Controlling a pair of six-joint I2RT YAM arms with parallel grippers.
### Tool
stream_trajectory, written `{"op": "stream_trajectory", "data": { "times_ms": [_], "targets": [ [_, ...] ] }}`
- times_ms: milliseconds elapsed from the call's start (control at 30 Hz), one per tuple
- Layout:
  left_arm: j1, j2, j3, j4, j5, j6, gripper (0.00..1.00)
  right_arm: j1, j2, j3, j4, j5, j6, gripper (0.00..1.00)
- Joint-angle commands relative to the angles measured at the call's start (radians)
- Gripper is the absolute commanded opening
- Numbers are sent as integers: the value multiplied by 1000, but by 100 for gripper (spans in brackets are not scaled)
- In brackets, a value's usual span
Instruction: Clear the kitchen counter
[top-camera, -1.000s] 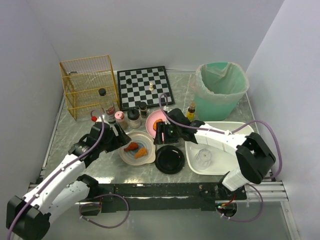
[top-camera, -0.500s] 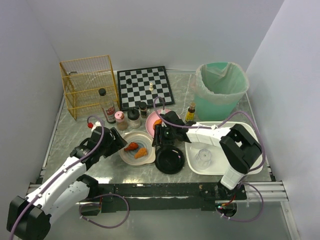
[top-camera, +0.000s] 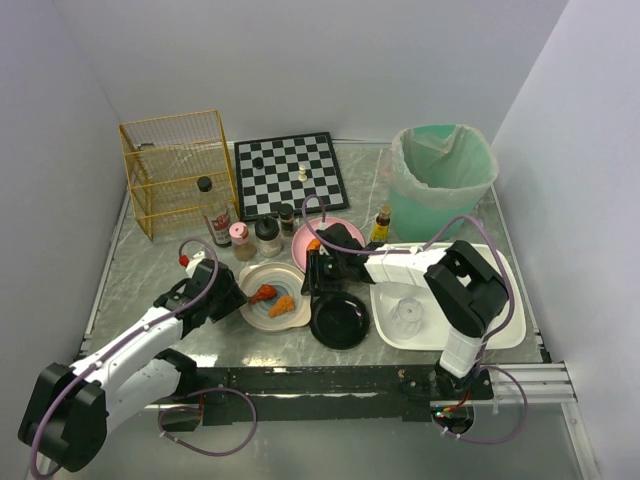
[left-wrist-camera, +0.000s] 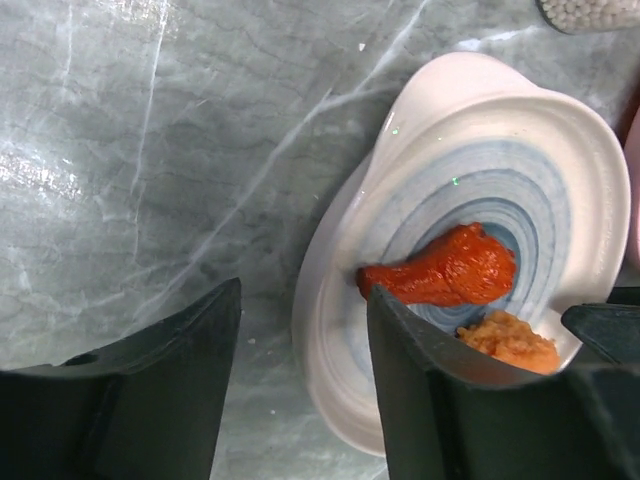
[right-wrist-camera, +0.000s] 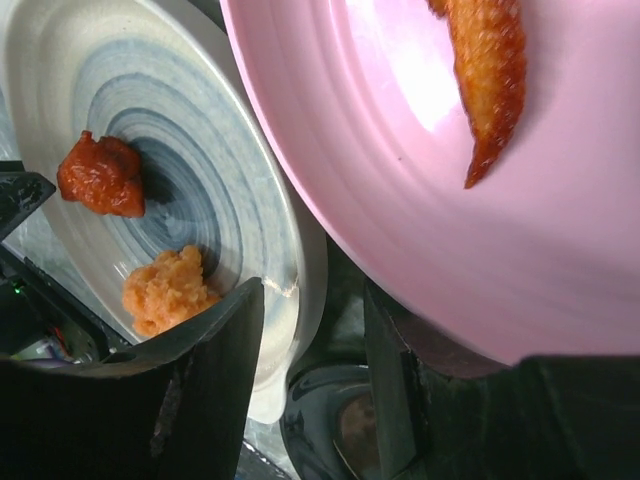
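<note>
While the left gripper (left-wrist-camera: 303, 300), jaws half-open, straddles the left rim of the striped plate (left-wrist-camera: 470, 170) on the kitchen counter (left-wrist-camera: 130, 150), the right gripper (right-wrist-camera: 312, 300), likewise half-open, sits at its far-right edge, one finger (right-wrist-camera: 420, 420) under the pink plate (right-wrist-camera: 420, 150) beyond.

No legible text, label or number anywhere.

- Three plain, pale walls box in my workspace: the left wall (top-camera: 40, 150), the far wall (top-camera: 320, 60) and the right wall (top-camera: 590, 200).
- Soft, even light falls from above, and shadows stay faint.
- The kitchen counter (top-camera: 140, 270) spans wall to wall, its glossy grey-green marble-look top catching pale glints.
- A silver metal rail (top-camera: 555, 372) edges the near right side.
</note>
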Motion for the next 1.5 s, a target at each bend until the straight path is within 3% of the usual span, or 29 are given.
{"op": "stream_trajectory", "data": {
  "times_ms": [0, 100, 400, 433, 667, 1067, 1233, 1467],
  "targets": [
    [4, 8, -25, 74, -29, -26, 57, 6, 37, 44, 23, 11, 6, 50],
    [4, 26, -46, 96, -18, -26, 49, 9, 49, 50, 23, 8, 6, 50],
    [4, 97, -78, 162, 19, -23, 3, 11, 39, 45, 24, 5, 3, 49],
    [4, 100, -77, 165, 19, -22, 1, 11, 37, 44, 26, 3, 1, 49],
    [5, 55, -94, 176, 49, -17, 1, 9, 31, 13, 50, -26, 18, 52],
    [4, -224, -195, 188, 147, -9, 1, -28, 14, -62, 179, -127, 54, 59],
    [4, -247, -195, 197, 173, 3, 1, -52, -1, -94, 257, -233, 44, 56],
    [4, -232, -160, 222, 195, 32, 1, -54, -20, -99, 262, -260, 28, 51]
  ]
}}
